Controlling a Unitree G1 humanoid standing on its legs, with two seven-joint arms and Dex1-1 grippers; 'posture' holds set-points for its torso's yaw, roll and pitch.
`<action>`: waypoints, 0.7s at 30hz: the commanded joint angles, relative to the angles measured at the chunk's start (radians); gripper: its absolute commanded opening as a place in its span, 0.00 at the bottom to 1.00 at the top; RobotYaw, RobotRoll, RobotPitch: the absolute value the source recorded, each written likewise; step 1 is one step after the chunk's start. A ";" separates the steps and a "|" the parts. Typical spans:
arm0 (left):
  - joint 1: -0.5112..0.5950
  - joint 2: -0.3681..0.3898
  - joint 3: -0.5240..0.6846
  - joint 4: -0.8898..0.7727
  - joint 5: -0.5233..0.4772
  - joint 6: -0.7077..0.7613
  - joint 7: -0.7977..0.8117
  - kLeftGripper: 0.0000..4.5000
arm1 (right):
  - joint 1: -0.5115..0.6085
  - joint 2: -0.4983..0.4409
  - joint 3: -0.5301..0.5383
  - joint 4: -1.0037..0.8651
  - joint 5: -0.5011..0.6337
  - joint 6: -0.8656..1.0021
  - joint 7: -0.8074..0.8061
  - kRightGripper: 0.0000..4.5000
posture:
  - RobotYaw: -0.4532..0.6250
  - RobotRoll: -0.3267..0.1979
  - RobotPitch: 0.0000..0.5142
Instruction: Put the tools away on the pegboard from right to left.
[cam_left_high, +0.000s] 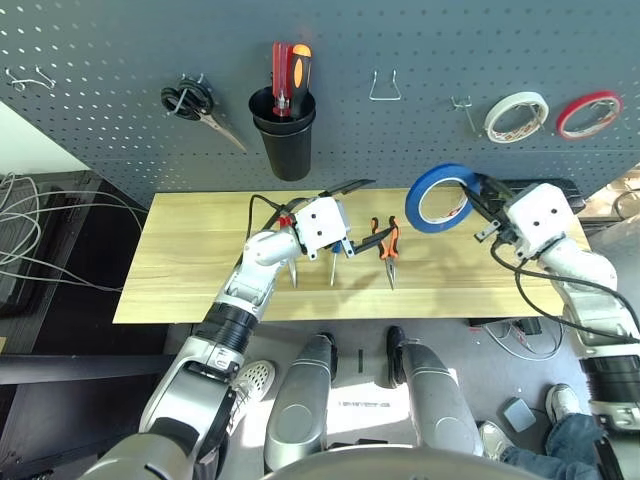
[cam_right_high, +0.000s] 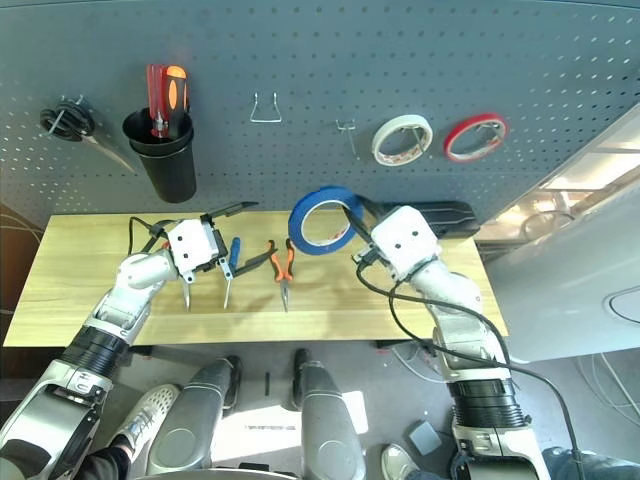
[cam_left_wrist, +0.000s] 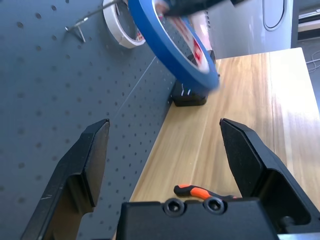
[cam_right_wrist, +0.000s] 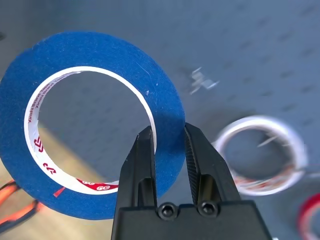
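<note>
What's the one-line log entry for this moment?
right gripper: shut on blue tape roll, raised before pegboard | left gripper: open, over table | pliers: on table

A white tape roll (cam_left_high: 516, 116) hangs high on the right of the perforated board, with a red tape roll (cam_left_high: 588, 113) just beside it, nearer the board's right edge. Black-handled scissors (cam_left_high: 196, 107) hang at the upper left, blades pointing down and to the right. A red-and-black-handled tool and an orange-handled one (cam_left_high: 290, 77) stand upright together in the black cup. The wooden table (cam_left_high: 190, 270) is light and bare along its left part. A black box (cam_right_high: 440, 217) sits at the table's back right corner against the board. Grey cables (cam_left_high: 30, 225) lie looped on the floor at the left
</note>
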 joint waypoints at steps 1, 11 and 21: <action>0.007 0.004 0.006 0.022 0.004 -0.020 0.005 1.00 | -0.008 0.004 -0.052 -0.001 -0.020 -0.050 -0.067 0.16 | 0.50 0.62 0.54; -0.002 0.008 0.006 0.035 0.010 -0.029 0.020 1.00 | -0.139 0.009 -0.050 0.057 -0.046 -0.004 -0.128 0.16 | 0.50 0.62 0.54; -0.005 0.006 0.001 0.033 0.016 -0.014 0.036 1.00 | -0.286 0.066 0.007 0.279 -0.108 0.057 -0.189 0.16 | 0.52 0.62 0.54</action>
